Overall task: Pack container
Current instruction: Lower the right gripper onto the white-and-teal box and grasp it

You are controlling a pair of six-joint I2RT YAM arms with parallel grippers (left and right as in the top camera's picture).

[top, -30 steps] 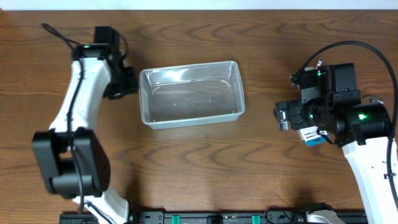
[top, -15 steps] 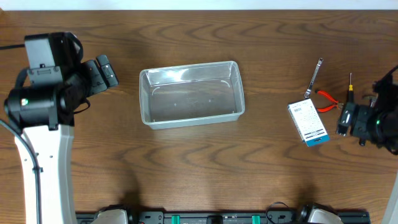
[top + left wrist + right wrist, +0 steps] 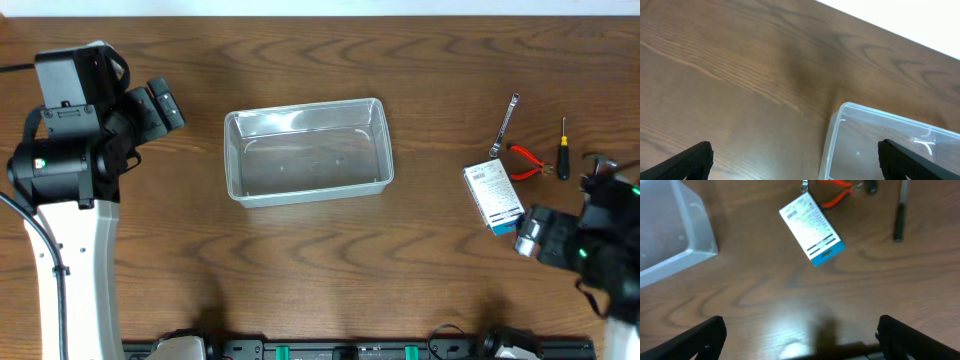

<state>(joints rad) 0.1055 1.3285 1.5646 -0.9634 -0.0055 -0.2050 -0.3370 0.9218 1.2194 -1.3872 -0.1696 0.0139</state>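
The container (image 3: 308,150) is a clear plastic tub, empty, at the table's middle. My left gripper (image 3: 162,108) hovers left of it, open, with nothing between its fingers. The left wrist view shows the container's far-left corner (image 3: 836,131) between my wide-spread left gripper (image 3: 800,165) fingers. A white box with a blue end (image 3: 494,197), a wrench (image 3: 505,124), red pliers (image 3: 526,160) and a screwdriver (image 3: 563,148) lie at the right. My right gripper (image 3: 528,238) stands open just in front of the box (image 3: 811,227), empty (image 3: 802,340).
The right wrist view shows the container's right end (image 3: 675,245) at the left, the pliers (image 3: 837,194) and screwdriver (image 3: 899,217) beyond the box. A black rail (image 3: 340,350) runs along the table's front edge. Bare wood lies between the container and the tools.
Both arms pulled back from near the container and box. Since half a second ago the right arm dropped toward the front right; the left gripper widened and barely shifted.
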